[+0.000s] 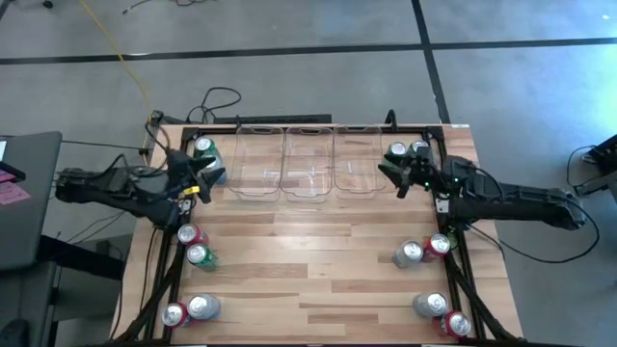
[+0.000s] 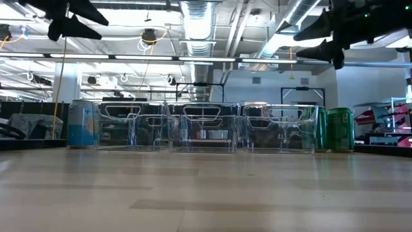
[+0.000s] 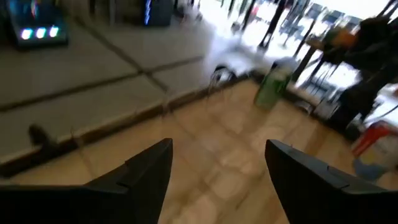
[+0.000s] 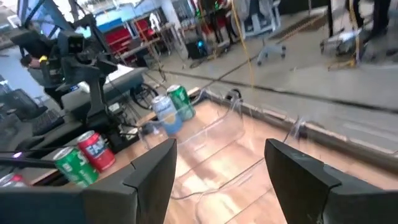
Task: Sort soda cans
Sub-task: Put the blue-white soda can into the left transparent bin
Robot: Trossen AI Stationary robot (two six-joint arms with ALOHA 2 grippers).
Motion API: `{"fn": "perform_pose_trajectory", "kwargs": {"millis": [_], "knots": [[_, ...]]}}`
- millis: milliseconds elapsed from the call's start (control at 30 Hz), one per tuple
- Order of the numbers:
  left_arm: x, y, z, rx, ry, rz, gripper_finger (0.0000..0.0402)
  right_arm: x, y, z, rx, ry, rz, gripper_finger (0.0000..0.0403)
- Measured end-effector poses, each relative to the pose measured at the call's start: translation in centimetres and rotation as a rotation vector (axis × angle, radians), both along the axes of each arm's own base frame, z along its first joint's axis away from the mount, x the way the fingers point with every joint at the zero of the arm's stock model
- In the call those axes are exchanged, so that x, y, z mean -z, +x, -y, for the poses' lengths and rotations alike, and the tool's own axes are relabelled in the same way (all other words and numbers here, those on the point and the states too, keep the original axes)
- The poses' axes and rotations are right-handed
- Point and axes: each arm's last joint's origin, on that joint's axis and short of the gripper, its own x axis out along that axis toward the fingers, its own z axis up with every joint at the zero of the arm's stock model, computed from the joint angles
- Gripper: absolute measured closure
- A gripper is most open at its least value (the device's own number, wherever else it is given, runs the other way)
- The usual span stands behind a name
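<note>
Soda cans stand upright in pairs along both sides of the table. A blue can stands at the far left and a green can at the far right. A red can and a green can stand mid-left. My left gripper hovers open above the far-left corner, beside the blue can. My right gripper hovers open near the far-right green cans. The left wrist view shows bare table between the fingers, the right one clear plastic bins.
Three clear plastic bins stand side by side at the far middle, between the two grippers. More can pairs stand mid-right, near left and near right. The wooden middle is bare.
</note>
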Motion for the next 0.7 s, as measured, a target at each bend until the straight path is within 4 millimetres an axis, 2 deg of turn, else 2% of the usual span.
{"fn": "perform_pose_trajectory", "kwargs": {"millis": [167, 500, 700], "knots": [[-0.8, 0.3, -0.1, -0.070, -0.066, -0.171, 0.0108, -0.3, 0.1, -0.3, -0.030, 0.046, -0.032, 0.0138], [0.5, 0.4, -1.6, -0.305, -0.205, -0.407, 0.0025, -0.4, 0.4, -1.8, -0.144, 0.039, -0.032, 0.0138], [1.2, 1.7, -3.4, -0.364, -0.297, -0.524, 0.0003, -1.3, 0.3, -1.6, -0.127, 0.013, -0.017, 0.0138]]}}
